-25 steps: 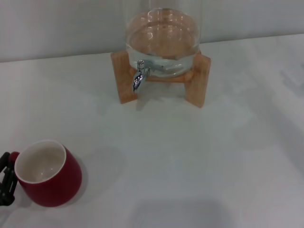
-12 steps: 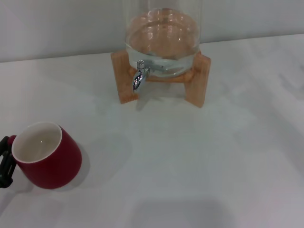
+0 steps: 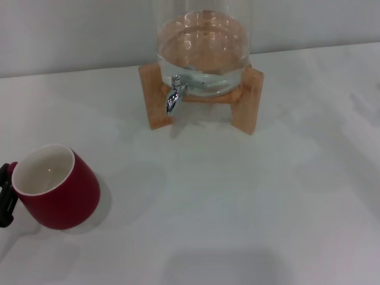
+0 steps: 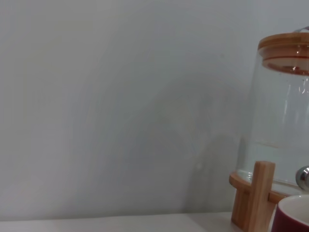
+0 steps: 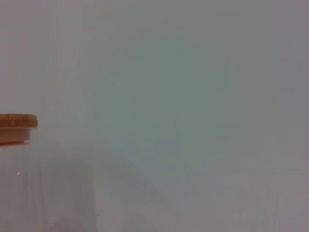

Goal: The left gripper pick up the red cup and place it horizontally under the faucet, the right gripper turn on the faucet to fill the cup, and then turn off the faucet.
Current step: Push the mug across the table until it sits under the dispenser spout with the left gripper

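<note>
At the near left edge of the head view, the left hand (image 3: pixel 5 196) shows only as a sliver of black fingers against the cup's (image 3: pixel 56 187) handle side. The fingers appear closed on the handle, and the cup looks lifted clear of the surface (image 3: pixel 237 202), with a soft shadow spread beneath and to its right. The cup tilts, its white mouth turned up and to the left, its red body slanting down to the right.

Farther back, right of centre, a wooden stand (image 3: pixel 157 98) sits on the surface and carries a glass jar (image 3: pixel 202 47) partly full of clear liquid. The faucet (image 3: pixel 174 95) sticks out of the jar's base on the near left side, spout pointing down, well apart from the cup.

The left wrist view catches the cup's rim (image 4: pixel 293 215) in one corner, with the stand (image 4: pixel 253 198) and the jar (image 4: pixel 280 121) under a wooden lid (image 4: pixel 285 46) behind it.

The right hand is out of sight; its wrist view shows only the lid (image 5: pixel 17 121) and a plain wall (image 5: pixel 193 96).
</note>
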### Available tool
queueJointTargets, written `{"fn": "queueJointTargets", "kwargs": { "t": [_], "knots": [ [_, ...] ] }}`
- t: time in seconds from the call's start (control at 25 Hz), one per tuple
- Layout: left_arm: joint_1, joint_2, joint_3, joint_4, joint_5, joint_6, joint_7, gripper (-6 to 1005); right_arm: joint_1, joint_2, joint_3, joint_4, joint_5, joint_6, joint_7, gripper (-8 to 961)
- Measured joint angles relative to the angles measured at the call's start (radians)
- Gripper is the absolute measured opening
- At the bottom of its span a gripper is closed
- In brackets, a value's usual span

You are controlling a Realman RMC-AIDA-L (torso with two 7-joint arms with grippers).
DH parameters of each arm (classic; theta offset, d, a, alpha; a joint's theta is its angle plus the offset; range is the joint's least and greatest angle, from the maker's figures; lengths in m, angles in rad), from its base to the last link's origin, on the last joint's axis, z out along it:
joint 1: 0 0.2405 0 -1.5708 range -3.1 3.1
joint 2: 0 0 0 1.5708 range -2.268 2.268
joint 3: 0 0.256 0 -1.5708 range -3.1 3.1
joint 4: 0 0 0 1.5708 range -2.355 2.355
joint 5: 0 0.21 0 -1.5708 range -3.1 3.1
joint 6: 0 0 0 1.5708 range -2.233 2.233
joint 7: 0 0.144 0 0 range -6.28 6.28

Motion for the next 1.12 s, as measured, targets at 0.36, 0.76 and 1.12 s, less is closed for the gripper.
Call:
{"fn": "queueJointTargets", "kwargs": {
  "t": [0.36,0.76,1.12],
  "knots": [
    [-0.024,0.002,0.0,0.026,0.004,0.043,-0.069,162,-0.003,0.0,0.008,0.0,0.0,0.009,0.0,796],
    [-0.058,0.002,0.0,0.054,0.019,0.078,-0.121,163,-0.003,0.0,0.008,0.011,0.0,0.017,0.0,795],
    [-0.069,0.002,0.0,0.054,0.019,0.086,-0.005,163,-0.003,0.0,0.008,0.012,0.0,0.017,-0.001,796]
  ]
}}
